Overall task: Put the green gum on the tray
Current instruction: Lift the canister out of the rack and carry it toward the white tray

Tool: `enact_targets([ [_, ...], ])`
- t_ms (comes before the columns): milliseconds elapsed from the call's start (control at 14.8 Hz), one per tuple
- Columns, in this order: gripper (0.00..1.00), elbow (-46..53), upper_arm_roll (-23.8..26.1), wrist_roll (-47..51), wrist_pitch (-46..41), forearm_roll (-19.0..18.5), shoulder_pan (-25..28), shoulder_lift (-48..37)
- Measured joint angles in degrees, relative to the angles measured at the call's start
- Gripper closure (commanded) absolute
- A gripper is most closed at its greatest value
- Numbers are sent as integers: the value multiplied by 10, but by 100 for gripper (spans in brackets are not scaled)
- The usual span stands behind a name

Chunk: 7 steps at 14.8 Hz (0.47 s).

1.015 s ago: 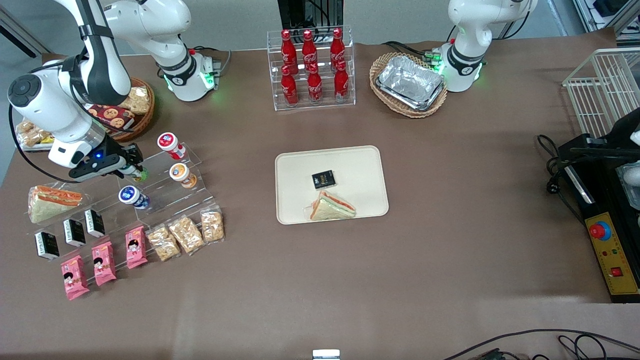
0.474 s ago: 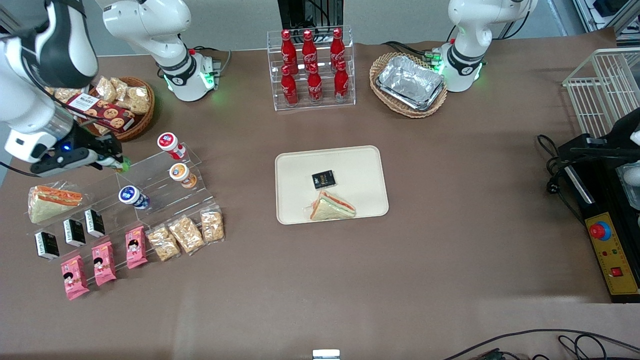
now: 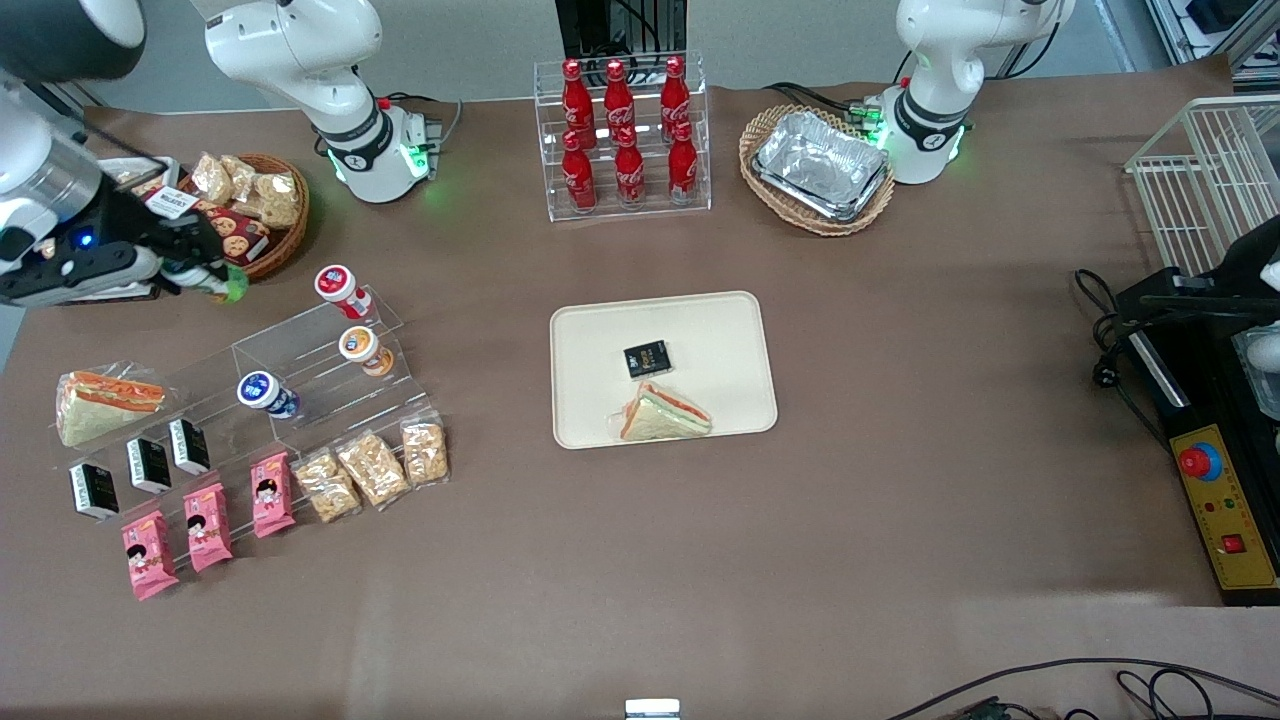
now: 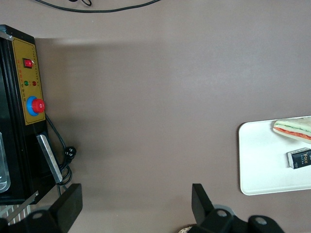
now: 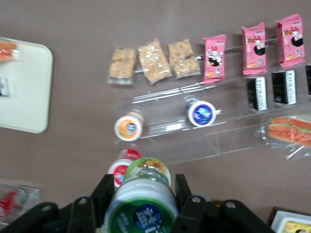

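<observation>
Holding the green gum [image 5: 143, 201] clamped between its fingers, the gripper [image 3: 205, 275] hangs above the tabletop at the working arm's end, near the wicker snack basket [image 3: 270, 215]. By my reading the pick is done; carrying it to the tray [image 3: 590, 400], well apart, and releasing remain. The bottle shows a white and green body, white collar and green-yellow labelled lid.

matt tray [image 3: 730, 330], clear (acrylic) display steps [image 3: 300, 370]
</observation>
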Motion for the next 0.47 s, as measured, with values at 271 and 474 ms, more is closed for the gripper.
enact_targets([
  [271, 59, 22, 3, 189, -10, 7, 113, 3],
  [474, 59, 31, 6, 343, -8, 34, 191, 22],
])
